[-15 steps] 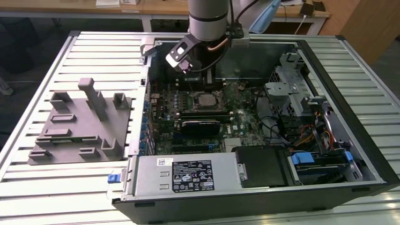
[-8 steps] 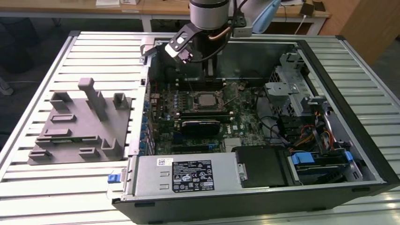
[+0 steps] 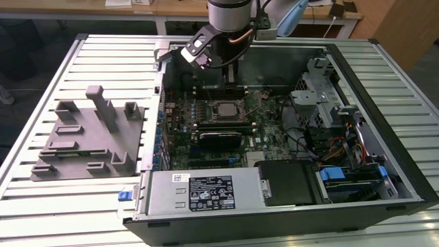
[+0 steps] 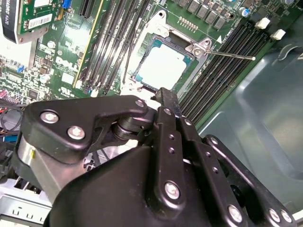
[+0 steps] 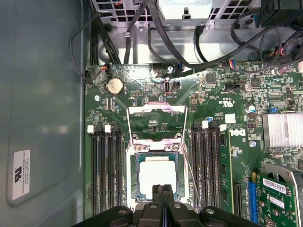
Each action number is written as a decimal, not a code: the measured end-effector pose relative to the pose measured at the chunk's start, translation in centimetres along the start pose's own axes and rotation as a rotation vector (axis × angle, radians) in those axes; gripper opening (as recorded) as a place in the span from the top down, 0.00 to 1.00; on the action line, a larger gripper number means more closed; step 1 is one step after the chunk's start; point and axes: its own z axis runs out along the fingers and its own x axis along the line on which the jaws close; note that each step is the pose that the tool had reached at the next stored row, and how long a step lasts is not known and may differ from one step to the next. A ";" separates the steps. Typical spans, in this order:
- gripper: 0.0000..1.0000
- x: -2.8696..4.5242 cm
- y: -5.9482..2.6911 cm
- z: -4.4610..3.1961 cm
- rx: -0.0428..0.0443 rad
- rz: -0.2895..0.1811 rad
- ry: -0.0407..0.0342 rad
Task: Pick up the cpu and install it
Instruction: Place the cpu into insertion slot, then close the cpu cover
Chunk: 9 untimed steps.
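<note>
The cpu [image 5: 158,176] lies flat inside the black socket frame [image 5: 134,182] on the green motherboard [image 5: 213,94]. Its pale, matte-silver square top is uncovered; the hinged metal load plate [image 5: 156,124] is swung open beyond it, and the thin wire lever [image 4: 232,55] stands free to one side. The gripper [image 5: 162,191] hangs just above the chip's near edge, its two black fingers [image 5: 157,193] pressed together with nothing between them; whether the tips touch the chip cannot be told. Long black memory slots [image 5: 106,170] flank the socket closely on both sides. The smooth grey-green case wall [image 5: 42,94] rises just past one bank, leaving little room there. In the exterior view the arm reaches down into the open case [image 3: 408,154], which sits on a ribbed metal table [image 3: 41,77]. A grey plastic fixture [image 3: 89,136] with upright posts stands on the exterior view's left, well apart from the chip.
</note>
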 end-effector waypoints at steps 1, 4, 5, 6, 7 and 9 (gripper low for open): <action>0.89 0.00 0.00 0.00 0.0000 0.000 -0.0001; 0.89 0.00 0.00 -0.05 0.0000 0.000 -0.0001; 0.89 0.00 0.00 -0.05 0.0000 0.000 0.0000; 0.89 0.00 0.00 -0.06 0.0000 0.000 -0.0001; 0.89 0.00 0.00 -0.06 0.0000 0.000 -0.0001; 0.89 0.00 0.00 -0.06 0.0000 0.000 -0.0001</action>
